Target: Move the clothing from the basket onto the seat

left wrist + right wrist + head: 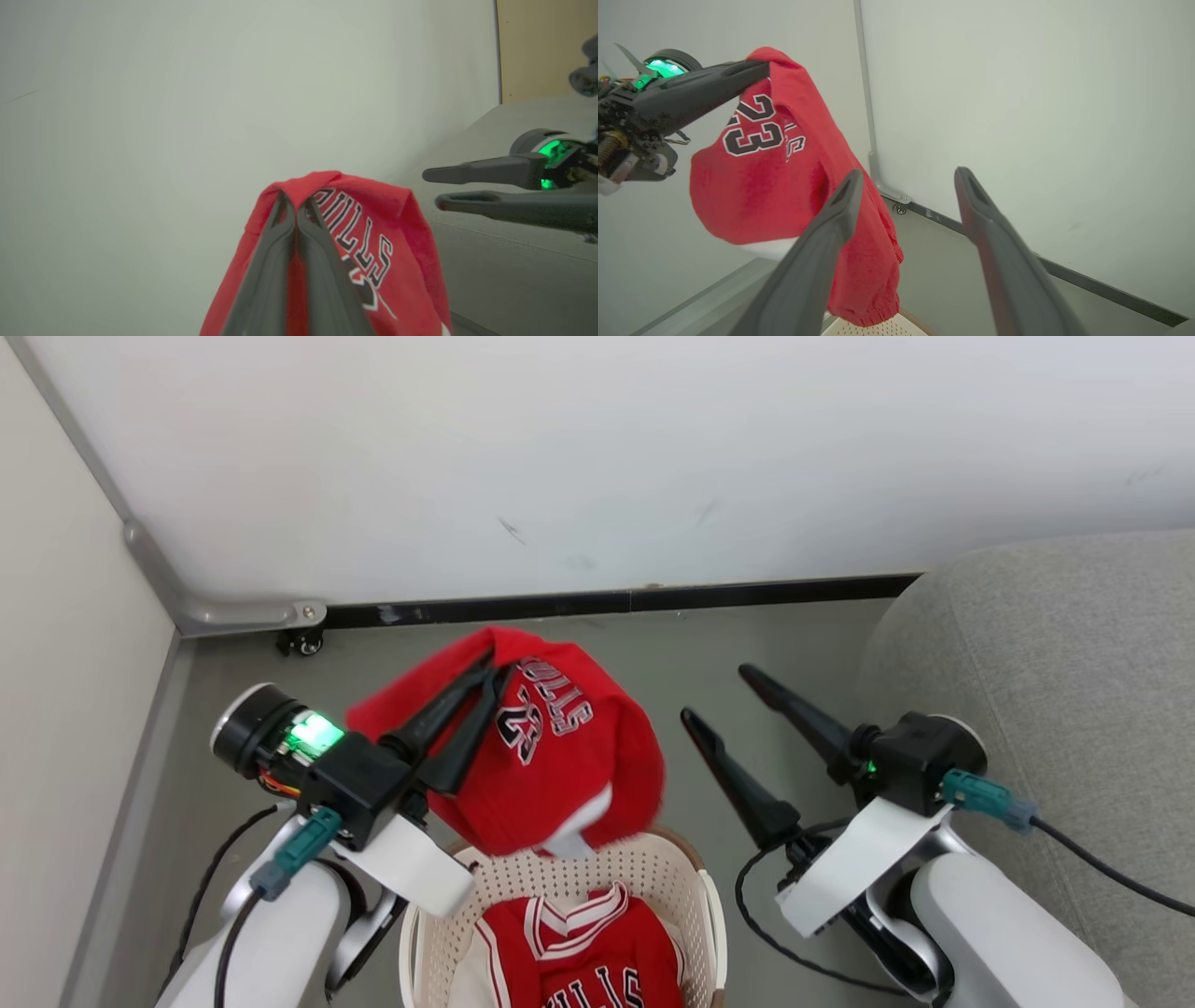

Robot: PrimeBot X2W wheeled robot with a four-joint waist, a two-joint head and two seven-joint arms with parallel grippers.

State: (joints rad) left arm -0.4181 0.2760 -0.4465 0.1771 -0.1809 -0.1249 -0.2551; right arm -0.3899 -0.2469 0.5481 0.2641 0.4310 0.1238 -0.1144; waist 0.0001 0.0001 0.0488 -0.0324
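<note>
My left gripper (pixel 490 667) is shut on a fold of the red shorts (pixel 551 756), which hang in the air above the basket (pixel 695 887). Its fingertips pinch the cloth's top edge in the left wrist view, gripper (pixel 294 205), shorts (pixel 397 252). The shorts (pixel 766 186) show "23" and "BULLS" lettering. A red jersey (pixel 579 957) with white striped trim lies inside the cream perforated basket. My right gripper (pixel 719 695) stands open and empty to the right of the shorts, also seen as the right gripper (pixel 908 182). The grey seat (pixel 1055 709) is at the right.
A white wall (pixel 597 457) with a black baseboard (pixel 616 602) runs behind. A second wall meets it at the left corner, with a metal bracket and small castor (pixel 299 641). Grey floor (pixel 728 644) lies between basket and wall.
</note>
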